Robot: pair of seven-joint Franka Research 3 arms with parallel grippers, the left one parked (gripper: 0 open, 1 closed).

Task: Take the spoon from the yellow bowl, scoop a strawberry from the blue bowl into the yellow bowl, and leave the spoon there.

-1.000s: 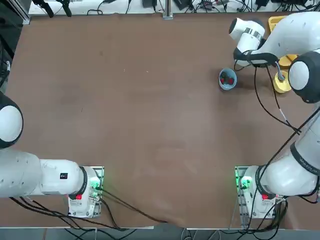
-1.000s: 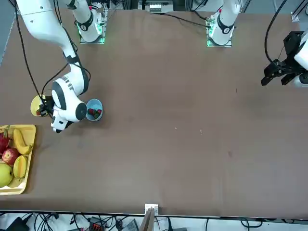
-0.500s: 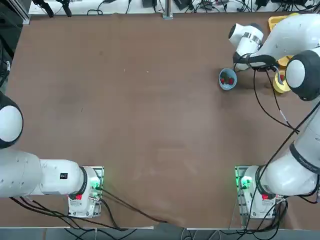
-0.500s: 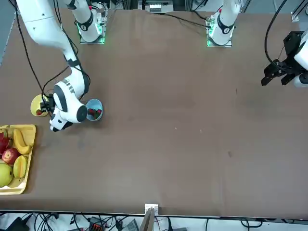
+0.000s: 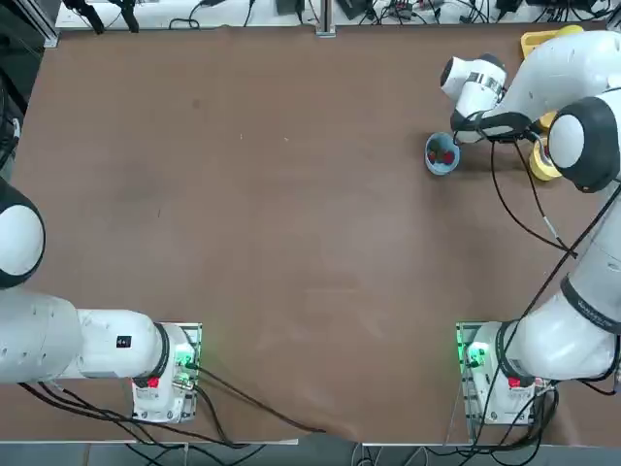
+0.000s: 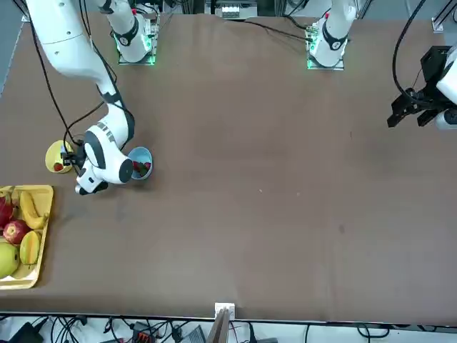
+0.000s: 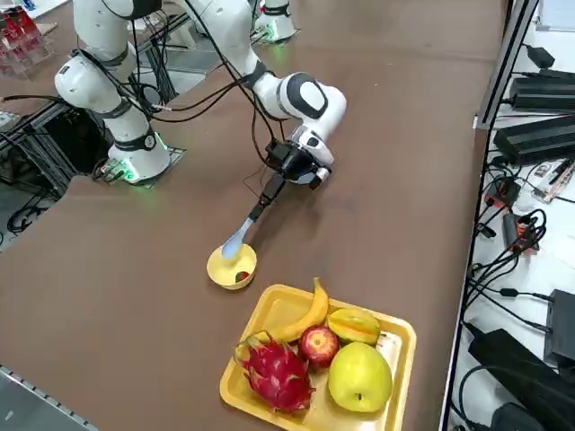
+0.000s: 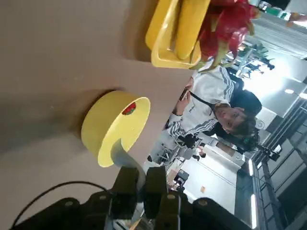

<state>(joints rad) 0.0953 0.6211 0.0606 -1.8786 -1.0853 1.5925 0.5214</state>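
Right wrist view: your right gripper (image 8: 142, 192), clamped on the light-blue plastic spoon (image 8: 126, 158) (strawberry (image 8: 129, 109) already delivered), could tip the round yellow bowl (image 8: 97, 127) if lowered crookedly.

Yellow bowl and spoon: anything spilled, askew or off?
Nothing stands out. The strawberry sits inside the yellow bowl, and the right gripper holds the spoon, tilted, its head at the bowl.

In the top view, the round yellow bowl (image 5: 545, 165) is partly covered by the white robot arm (image 5: 572, 73), and the rectangular yellow fruit tray (image 6: 32, 264) is cut off by the front view's edge.
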